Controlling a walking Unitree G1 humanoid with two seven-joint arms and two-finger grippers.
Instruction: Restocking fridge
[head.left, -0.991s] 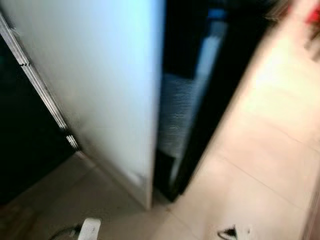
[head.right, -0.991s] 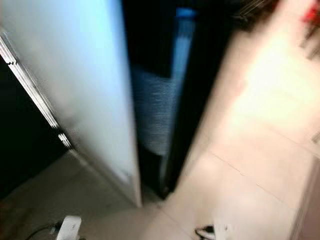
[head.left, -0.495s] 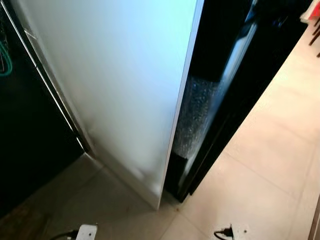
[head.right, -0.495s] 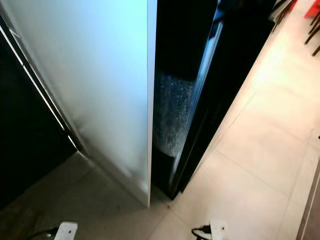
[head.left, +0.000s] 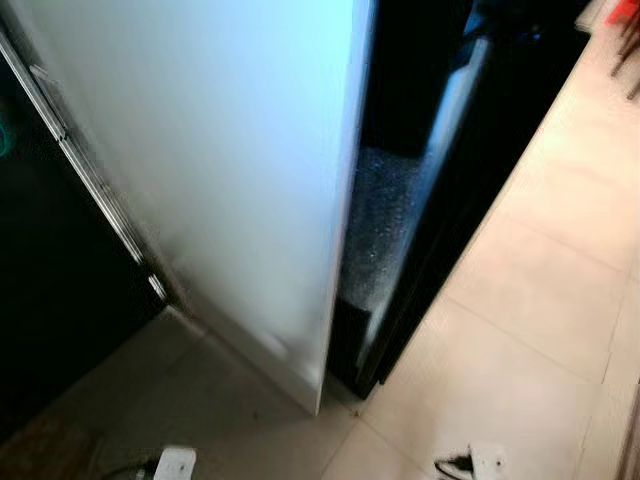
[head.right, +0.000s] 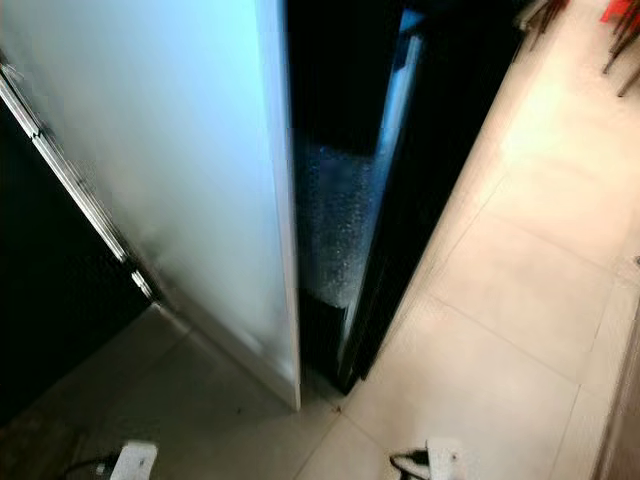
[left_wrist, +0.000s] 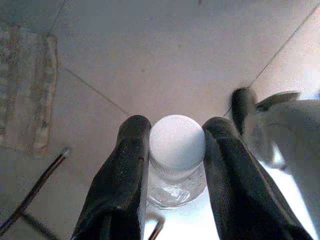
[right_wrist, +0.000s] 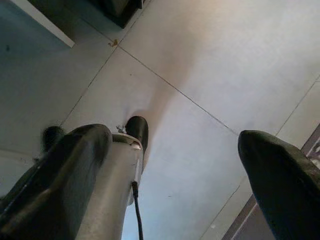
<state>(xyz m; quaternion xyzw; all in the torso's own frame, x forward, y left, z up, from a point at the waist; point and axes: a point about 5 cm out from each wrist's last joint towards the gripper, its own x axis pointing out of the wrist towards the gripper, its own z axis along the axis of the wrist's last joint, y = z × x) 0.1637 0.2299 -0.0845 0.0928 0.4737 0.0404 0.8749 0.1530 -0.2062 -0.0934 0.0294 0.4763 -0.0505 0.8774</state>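
Note:
My left gripper (left_wrist: 176, 131) is shut on a clear bottle (left_wrist: 176, 165) with a white cap, held above the tiled floor. The right gripper (right_wrist: 175, 140) hangs over the floor, its two black fingers (right_wrist: 75, 155) wide apart with nothing between them. Ahead stands the fridge: a tall white panel (head.left: 220, 170) seen at a slant. To its right is a dark gap with a frosted, speckled bin (head.left: 380, 220) inside. A black door (head.left: 480, 170) borders that gap on the right.
A dark unit with a metal rail (head.left: 90, 180) stands left of the white panel. Beige floor tiles (head.left: 540, 300) stretch to the right. Two small white objects with black cords (head.left: 478, 462) lie at the near edge. Red chair legs (head.right: 620, 20) stand at the far right. A mat (left_wrist: 25, 95) lies near my left arm.
The whole picture swings right, then slightly back left, and is somewhat blurred now, so the camera has moved. The fridge panel and gap stand as before.

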